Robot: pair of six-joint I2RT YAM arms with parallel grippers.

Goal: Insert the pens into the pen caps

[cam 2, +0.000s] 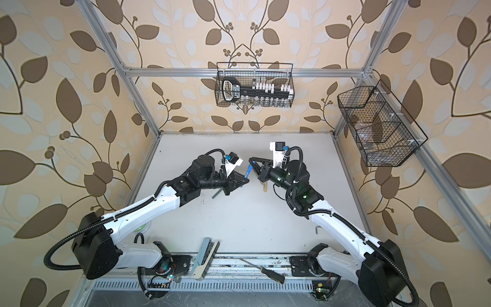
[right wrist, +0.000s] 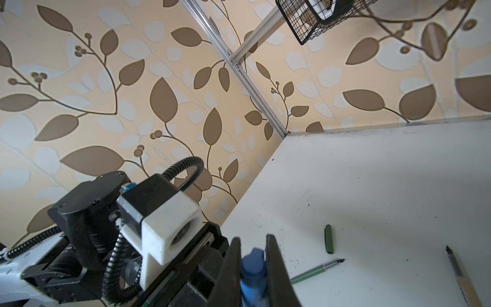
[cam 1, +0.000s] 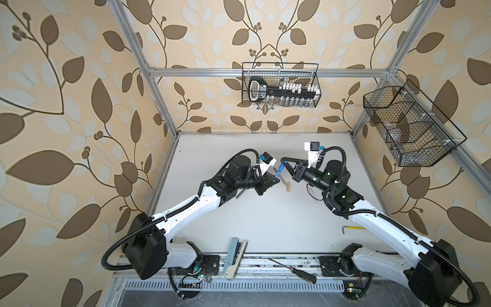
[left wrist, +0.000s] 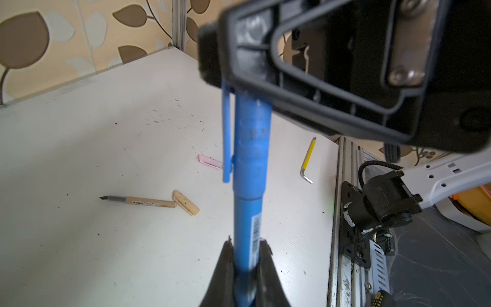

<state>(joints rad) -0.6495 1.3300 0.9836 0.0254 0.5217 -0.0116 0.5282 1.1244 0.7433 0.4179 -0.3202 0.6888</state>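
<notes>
Blue pen (left wrist: pixel 247 226) up off the table (left wrist: pixel 79 133), gripped near the back of the barrel, tip end inside blue cap (left wrist: pixel 251 148), clip running along the cap's side; fully seated or not, unclear. Tan pen (left wrist: pixel 148 202) lying flat, uncapped, dark tip bare, back end touching tan cap (left wrist: pixel 186 202), which lies at an angle to it. Pink cap (left wrist: pixel 210 162) flat nearby, partly hidden behind the blue clip. Green pen (right wrist: pixel 316 271) flat, uncapped, tip bare. Green cap (right wrist: pixel 329 238) near that tip, not touching.
</notes>
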